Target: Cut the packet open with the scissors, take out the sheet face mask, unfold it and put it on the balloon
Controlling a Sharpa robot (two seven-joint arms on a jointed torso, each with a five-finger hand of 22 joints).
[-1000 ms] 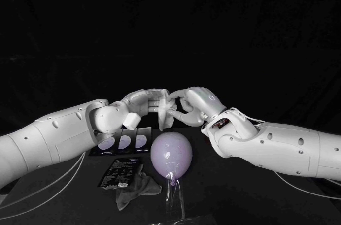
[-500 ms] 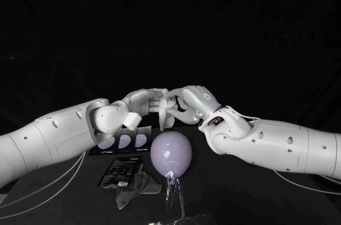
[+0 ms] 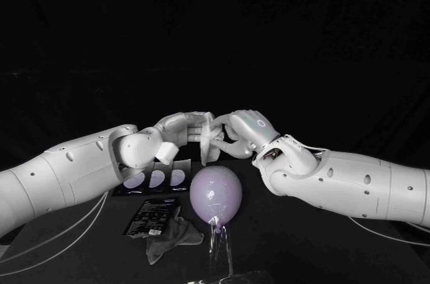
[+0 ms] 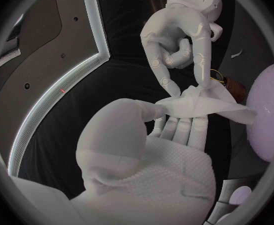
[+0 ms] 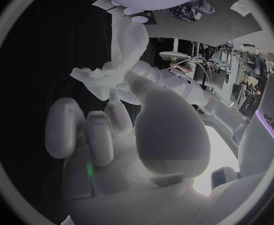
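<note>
Left hand (image 3: pixel 179 132) and right hand (image 3: pixel 243 132) are meeting in the air above the balloon (image 3: pixel 216 194), the left clamping its fingertips on the crumpled sheet face mask (image 3: pixel 210 138), the right with its finger and thumb still apart at it. The packet (image 3: pixel 152 217) is lying flat on the bench (image 3: pixel 296 234) near the balloon.

A lab-like test stage: black table (image 3: pixel 296 250), black backdrop (image 3: pixel 215 48), cabled equipment (image 5: pixel 202 67) behind.
</note>
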